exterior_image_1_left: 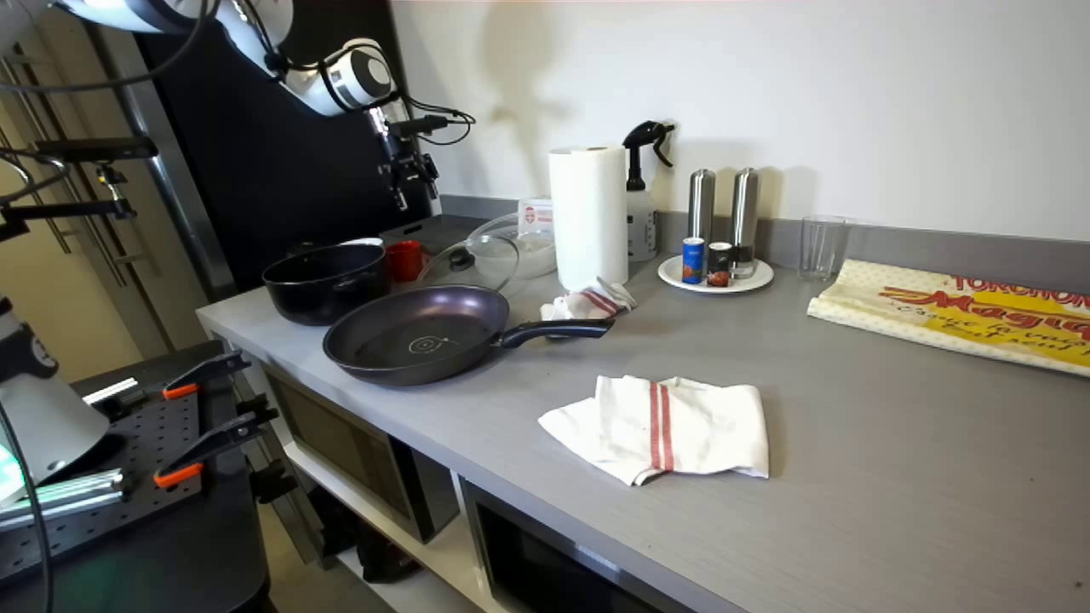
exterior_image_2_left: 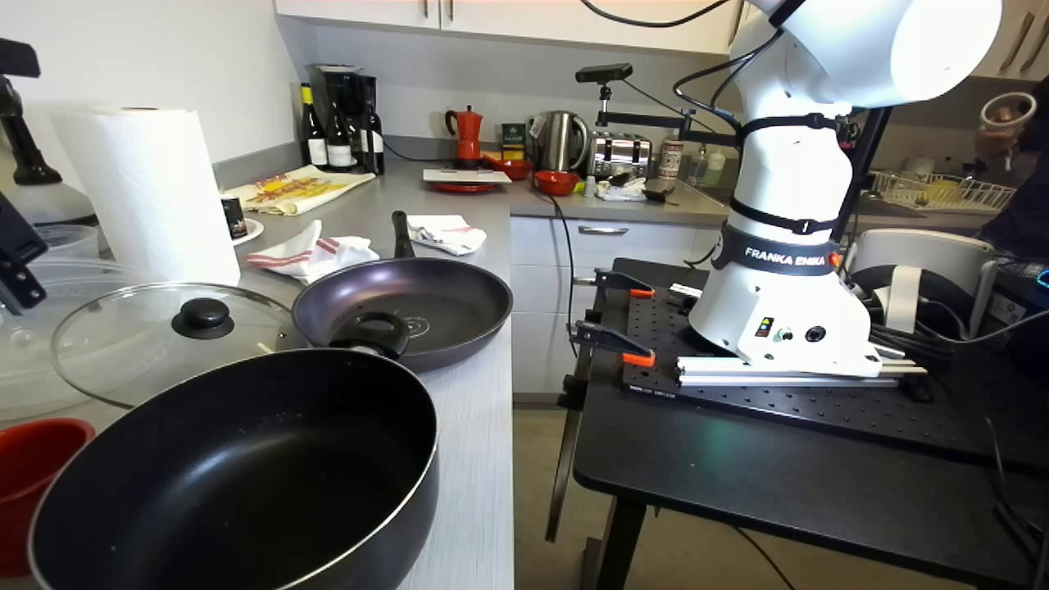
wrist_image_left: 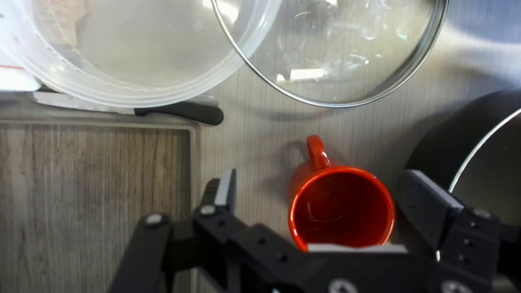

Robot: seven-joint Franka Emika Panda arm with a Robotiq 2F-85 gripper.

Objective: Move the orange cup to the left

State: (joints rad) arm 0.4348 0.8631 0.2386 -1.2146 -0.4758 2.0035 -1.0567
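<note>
The orange cup [wrist_image_left: 342,207] [exterior_image_1_left: 404,260] is a small glossy red-orange mug with a handle, upright on the counter. It also shows in both exterior views, beside the black pot, and in one of them cut off at the left edge [exterior_image_2_left: 33,459]. My gripper [wrist_image_left: 327,189] is open and empty, with one finger on each side of the cup in the wrist view, apart from it. In an exterior view the gripper [exterior_image_1_left: 409,194] hangs above the cup. In an exterior view only part of the gripper [exterior_image_2_left: 20,274] shows at the left edge. The gripper body hides part of the cup's rim.
A deep black pot [exterior_image_2_left: 238,459] stands close beside the cup. A glass lid [wrist_image_left: 346,53], a clear plastic bowl [wrist_image_left: 154,53], a knife [wrist_image_left: 183,112] and a grey tray [wrist_image_left: 194,162] lie around it. A frying pan [exterior_image_1_left: 417,332] and paper roll [exterior_image_1_left: 589,217] are farther along.
</note>
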